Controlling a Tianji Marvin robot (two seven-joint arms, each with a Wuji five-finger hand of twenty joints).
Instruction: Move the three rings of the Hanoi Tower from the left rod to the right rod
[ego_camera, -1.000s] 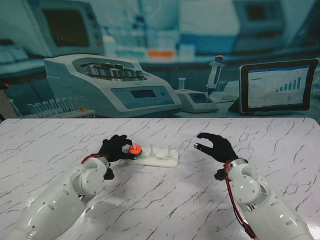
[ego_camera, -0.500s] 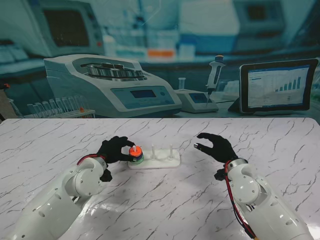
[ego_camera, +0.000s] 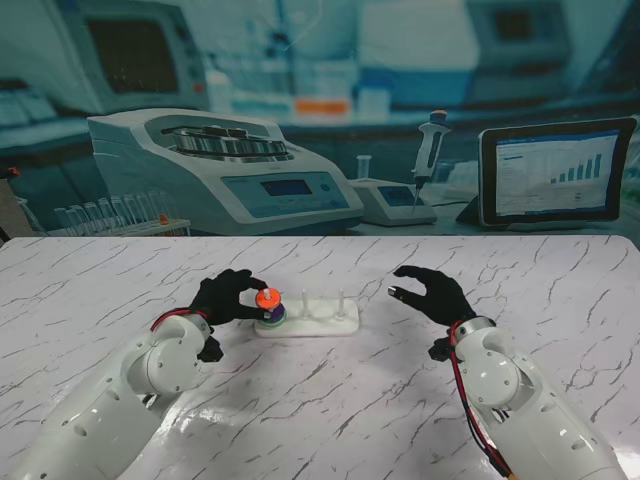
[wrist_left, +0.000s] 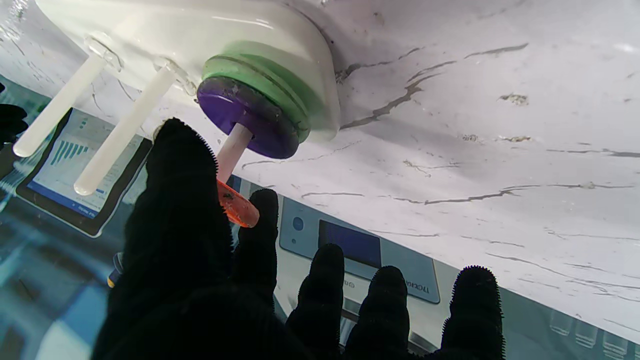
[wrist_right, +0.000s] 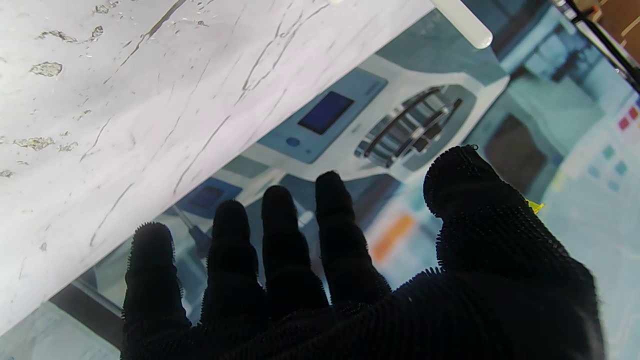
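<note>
The white marble-patterned table top (ego_camera: 330, 400) carries one landmark, the white plastic Hanoi Tower base (ego_camera: 325, 322) with its three upright white rods. On the base's left rod (wrist_left: 231, 150) the wide green ring (wrist_left: 280, 87) lies flat against the base, and the purple ring (wrist_left: 240, 117) sits directly on top of it. The small orange ring (ego_camera: 267, 297) is higher on that same rod, raised clear of the purple ring, with bare rod showing between the two (the left wrist view shows this best). The black-gloved left hand (ego_camera: 228, 295), at the base's left end, pinches the orange ring between thumb and a fingertip (wrist_left: 262, 205) — its other fingers stand apart, touching nothing. The middle rod (wrist_left: 122, 132) and right rod (wrist_left: 57, 107) carry no rings. The black-gloved right hand (ego_camera: 432, 291) hovers well to the right of the base, fingers spread — it holds nothing.
</note>
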